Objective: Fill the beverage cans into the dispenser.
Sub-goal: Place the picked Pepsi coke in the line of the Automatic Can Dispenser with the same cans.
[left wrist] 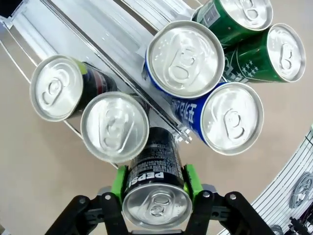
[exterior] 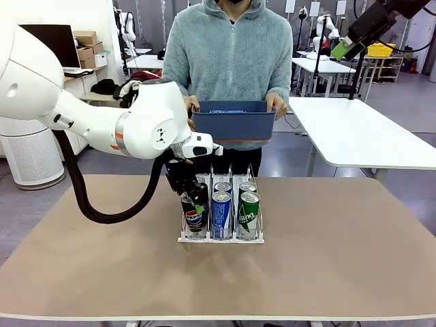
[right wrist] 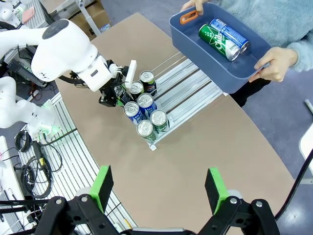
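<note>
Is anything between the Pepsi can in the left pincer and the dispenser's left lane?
Nothing visible. The left pincer holds the Pepsi can at the front end of the dispenser, in its left lane; two black cans stand behind it.

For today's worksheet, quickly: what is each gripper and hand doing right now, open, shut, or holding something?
Left gripper: shut on the black Pepsi can.
Right gripper: open, holding nothing.
Person's hands: holding the blue bin.
</note>
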Tool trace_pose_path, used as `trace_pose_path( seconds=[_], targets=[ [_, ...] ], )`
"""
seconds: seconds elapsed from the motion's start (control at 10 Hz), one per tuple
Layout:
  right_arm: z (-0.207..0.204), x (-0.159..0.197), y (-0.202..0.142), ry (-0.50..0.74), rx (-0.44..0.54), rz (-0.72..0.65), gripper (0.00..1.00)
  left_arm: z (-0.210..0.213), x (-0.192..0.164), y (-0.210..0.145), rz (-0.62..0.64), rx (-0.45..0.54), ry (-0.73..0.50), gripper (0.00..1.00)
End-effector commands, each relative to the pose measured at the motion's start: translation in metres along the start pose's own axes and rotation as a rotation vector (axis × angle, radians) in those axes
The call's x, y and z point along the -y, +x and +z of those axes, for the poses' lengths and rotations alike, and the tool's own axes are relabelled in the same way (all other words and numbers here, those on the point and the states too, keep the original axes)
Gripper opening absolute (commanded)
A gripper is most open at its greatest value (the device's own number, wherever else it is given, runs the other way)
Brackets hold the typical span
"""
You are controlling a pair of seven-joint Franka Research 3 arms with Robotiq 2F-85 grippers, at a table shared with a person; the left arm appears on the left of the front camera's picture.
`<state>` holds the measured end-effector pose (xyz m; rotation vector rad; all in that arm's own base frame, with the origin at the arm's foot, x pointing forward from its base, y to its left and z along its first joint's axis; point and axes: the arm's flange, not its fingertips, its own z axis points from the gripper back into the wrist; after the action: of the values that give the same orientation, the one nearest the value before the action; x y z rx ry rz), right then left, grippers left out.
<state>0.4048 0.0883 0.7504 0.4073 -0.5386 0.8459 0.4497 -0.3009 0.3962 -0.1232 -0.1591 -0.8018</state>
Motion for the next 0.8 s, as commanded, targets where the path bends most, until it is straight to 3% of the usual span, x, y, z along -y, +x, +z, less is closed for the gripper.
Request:
trace_pose_path(
  seconds=[0.0,0.2,0.3,0.7],
  targets=[
    [-0.001,0.0005,-0.0013,0.004,-0.003,-0.001,1.0,-0.0005,0.0019,0.0051,-0.044,-0.026,0.011,0.58],
    [-0.001,0.0005,-0.0013,0.004,-0.003,-0.001,1.0,-0.0014,0.0074,0.0031,-0.093,-0.092,-0.064,0.58],
    [-0.001,0.0005,-0.0013,0.004,-0.003,-0.001,1.0,-0.0039,0.002,0.002,-0.028,-0.018,0.002,0.58],
    [-0.001,0.0005,-0.0013,0.004,-0.003,-0.001,1.0,-0.0045,0.0011,0.0025,-0.055,-0.039,-0.01,0.58]
  ],
)
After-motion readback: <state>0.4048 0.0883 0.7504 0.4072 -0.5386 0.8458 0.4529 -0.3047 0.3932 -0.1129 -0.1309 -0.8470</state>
